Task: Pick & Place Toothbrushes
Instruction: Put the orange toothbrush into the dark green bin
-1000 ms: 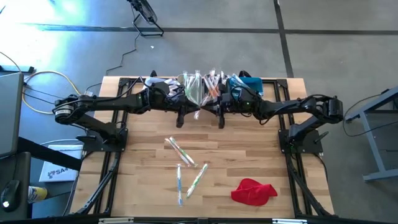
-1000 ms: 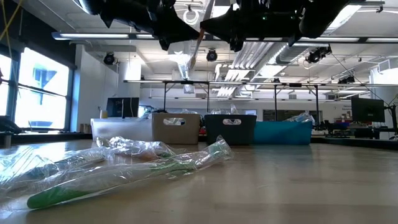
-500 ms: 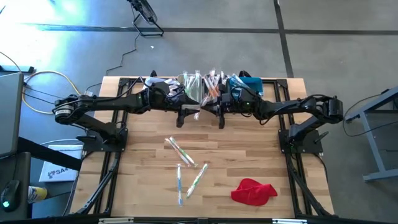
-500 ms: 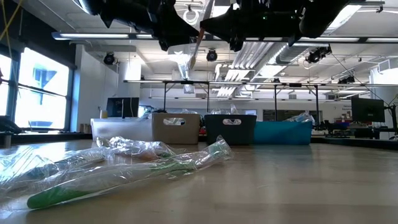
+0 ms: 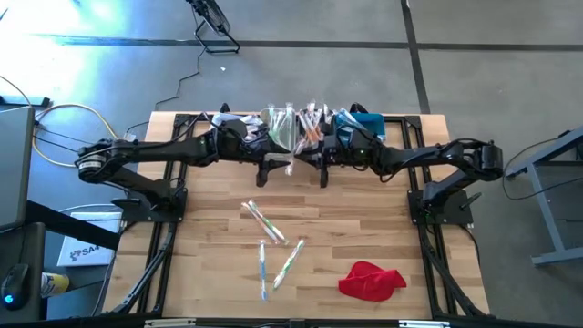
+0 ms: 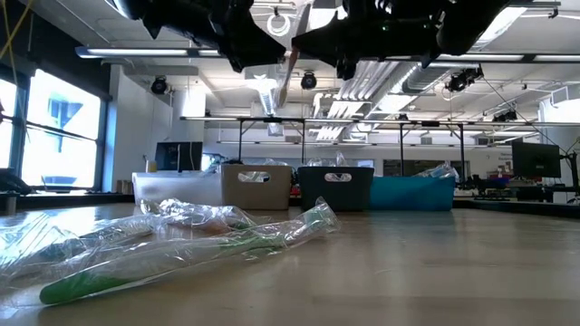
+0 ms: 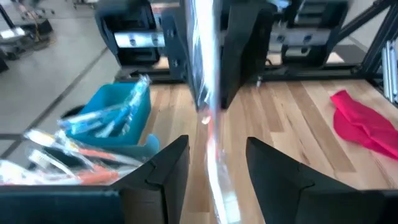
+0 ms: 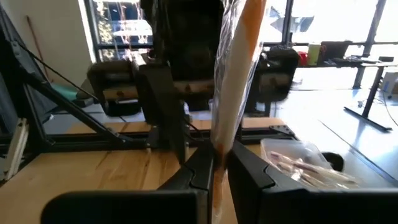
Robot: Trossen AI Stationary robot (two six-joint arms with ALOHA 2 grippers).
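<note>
— Wooden planks make up the bench [image 5: 364, 228]; what lies on the open part?
— From above, four wrapped toothbrushes [image 5: 273, 244] near the middle and a crumpled red cloth [image 5: 372, 280] toward the near right corner, well apart from them. Plenty of bare wood around both.
— And from bench height?
— The crinkled clear wrappers fill the near left, one with a green handle [image 6: 109, 276]. Behind stand four small bins [image 6: 299, 186] in a row: white, beige, dark and blue. The overhead view half hides them under the arms.
— Where are the arms?
— Both meet above the back edge, by the bins. The right claw [image 8: 214, 163] is clamped together on an orange toothbrush [image 8: 235, 81] in a shiny wrapper, held upright. Its wrist camera shows that plainly.
— The left one?
— The left claw [image 7: 214, 163] has its fingers [image 7: 168, 167] apart, on either side of that same wrapped stick without pinching it. Its wrist camera also looks down into the blue bin [image 7: 109, 130], which holds just a few blue-handled brushes.
</note>
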